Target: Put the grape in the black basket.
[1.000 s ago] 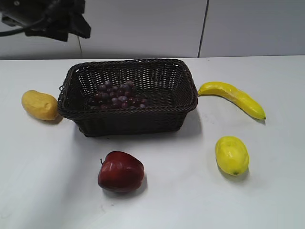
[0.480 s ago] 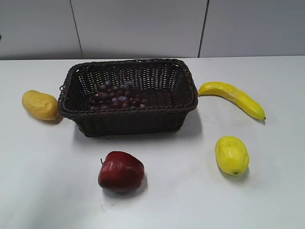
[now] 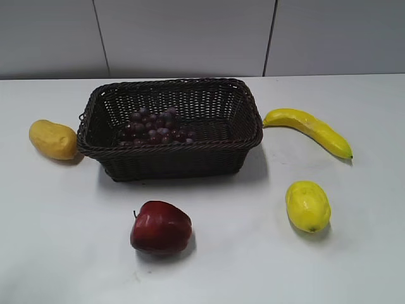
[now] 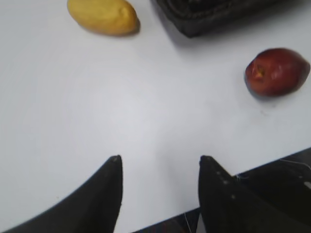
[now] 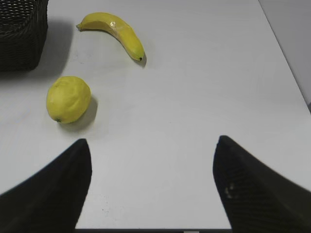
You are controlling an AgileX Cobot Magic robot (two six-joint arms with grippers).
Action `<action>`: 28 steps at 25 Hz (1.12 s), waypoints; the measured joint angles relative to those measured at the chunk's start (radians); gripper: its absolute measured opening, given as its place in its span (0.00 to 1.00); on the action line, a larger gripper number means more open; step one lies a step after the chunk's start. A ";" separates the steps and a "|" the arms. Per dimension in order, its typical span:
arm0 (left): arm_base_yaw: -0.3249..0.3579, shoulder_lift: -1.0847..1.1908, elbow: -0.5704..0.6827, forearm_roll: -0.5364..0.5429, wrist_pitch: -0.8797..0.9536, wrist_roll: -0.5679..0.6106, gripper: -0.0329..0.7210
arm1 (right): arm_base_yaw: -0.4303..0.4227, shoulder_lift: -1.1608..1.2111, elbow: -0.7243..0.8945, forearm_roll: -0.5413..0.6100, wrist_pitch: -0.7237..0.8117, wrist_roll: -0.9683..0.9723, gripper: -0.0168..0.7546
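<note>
The grape (image 3: pixel 155 127), a dark red-purple bunch, lies inside the black basket (image 3: pixel 215 149), toward its left half. The woven basket stands at the back middle of the white table; a corner of it shows in the left wrist view (image 4: pixel 214 14) and in the right wrist view (image 5: pixel 22 34). Neither arm shows in the exterior view. My left gripper (image 4: pixel 159 160) is open and empty above bare table near the front edge. My right gripper (image 5: pixel 153 145) is open and empty above bare table at the right front.
A red apple (image 3: pixel 160 228) (image 4: pixel 276 71) lies in front of the basket. A yellow-orange fruit (image 3: pixel 53 139) (image 4: pixel 103 16) lies left of it. A banana (image 3: pixel 308 130) (image 5: pixel 115 31) and a lemon (image 3: pixel 307 206) (image 5: pixel 68 98) lie to the right.
One second ago a dark arm hung at the upper left of the exterior view; it has left the view. The grape and the other fruit have not moved.
</note>
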 joint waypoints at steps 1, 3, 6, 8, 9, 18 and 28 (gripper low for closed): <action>0.000 -0.034 0.041 0.000 0.000 0.000 0.68 | 0.000 0.000 0.000 0.000 0.000 0.000 0.79; 0.000 -0.115 0.134 0.000 0.002 0.000 0.68 | 0.000 0.000 0.000 0.000 0.000 0.000 0.79; 0.000 -0.223 0.248 0.001 0.004 0.000 0.68 | 0.000 0.000 0.000 0.000 0.000 0.000 0.79; 0.000 -0.287 0.299 0.009 0.004 0.000 0.68 | 0.000 0.000 0.000 0.000 0.000 0.000 0.79; 0.000 -0.314 0.326 0.009 0.004 0.000 0.68 | 0.000 0.000 0.000 0.000 0.000 0.000 0.79; 0.000 -0.459 0.404 -0.003 -0.041 0.017 0.68 | 0.000 0.000 0.000 0.000 0.000 0.000 0.79; 0.000 -0.455 0.441 -0.069 -0.136 0.050 0.72 | 0.000 0.000 0.000 0.000 0.000 0.000 0.79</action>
